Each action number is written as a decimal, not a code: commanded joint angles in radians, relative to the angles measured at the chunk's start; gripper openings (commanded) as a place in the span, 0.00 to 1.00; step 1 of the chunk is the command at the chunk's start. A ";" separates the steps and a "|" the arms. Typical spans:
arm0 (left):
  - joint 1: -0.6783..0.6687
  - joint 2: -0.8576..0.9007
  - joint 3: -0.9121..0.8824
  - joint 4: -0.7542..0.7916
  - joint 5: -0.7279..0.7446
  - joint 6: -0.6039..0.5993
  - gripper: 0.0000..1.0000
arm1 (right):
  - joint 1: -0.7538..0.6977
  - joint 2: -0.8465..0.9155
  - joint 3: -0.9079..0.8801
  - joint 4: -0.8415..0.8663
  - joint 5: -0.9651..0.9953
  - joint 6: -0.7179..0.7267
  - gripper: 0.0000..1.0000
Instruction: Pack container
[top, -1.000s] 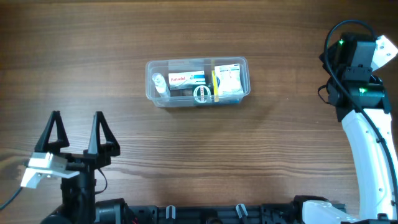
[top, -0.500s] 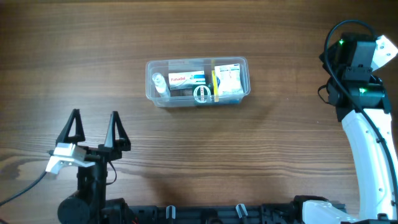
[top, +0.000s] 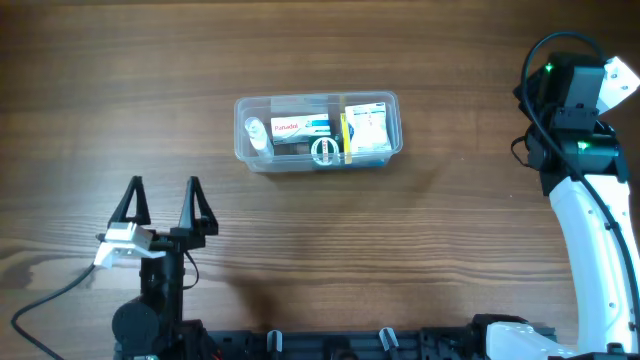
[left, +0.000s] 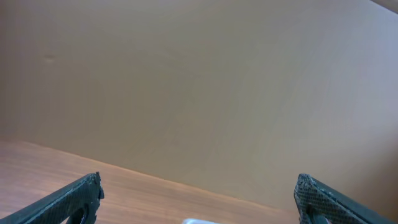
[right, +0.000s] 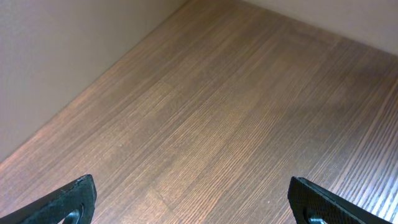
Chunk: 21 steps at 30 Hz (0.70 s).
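Left hand (top: 163, 187): jaws spread wide with nothing between them. It is raised well above the near edge of the tabletop (top: 450, 250), fingers pointing toward the far side.
Left fingertips (left: 84, 190): dark tips at the lower corners of the wrist view, which shows only the wall and a strip of wood.
Right hand (right: 193, 185): jaws also wide and empty over bare wood grain. From overhead it is hidden beneath the right arm (top: 585, 220) at the right edge.
Container (top: 241, 140): a clear tub standing mid-tabletop toward the far side, well apart from both hands, ahead and to the right of the left hand.
Contents: a small white bottle (top: 258, 132) at the left end, a red-and-white box (top: 298, 128), a ring-shaped item (top: 323, 150) and a yellow-edged box (top: 368, 128) at the right end, all inside the walls.
Stage (judgement): packing looks complete or nearly so, since no loose item shows outside the tub. The step in hand appears to be standing the arms off.
Doing it well (judgement): route each hand along its own edge of the tabletop, never across the tub. A light plastic tub would probably slide at the slightest brush.
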<state>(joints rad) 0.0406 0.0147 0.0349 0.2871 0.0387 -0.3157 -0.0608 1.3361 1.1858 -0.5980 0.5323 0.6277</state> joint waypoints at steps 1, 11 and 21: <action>-0.005 -0.012 -0.029 -0.016 -0.075 0.020 1.00 | 0.002 0.009 -0.003 0.003 0.009 0.010 1.00; -0.005 -0.012 -0.029 -0.195 -0.102 0.020 1.00 | 0.002 0.009 -0.003 0.003 0.009 0.010 1.00; -0.005 -0.012 -0.029 -0.356 -0.101 0.043 1.00 | 0.002 0.009 -0.003 0.003 0.009 0.010 1.00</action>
<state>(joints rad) 0.0402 0.0135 0.0082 -0.0673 -0.0498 -0.3046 -0.0608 1.3361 1.1858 -0.5976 0.5323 0.6281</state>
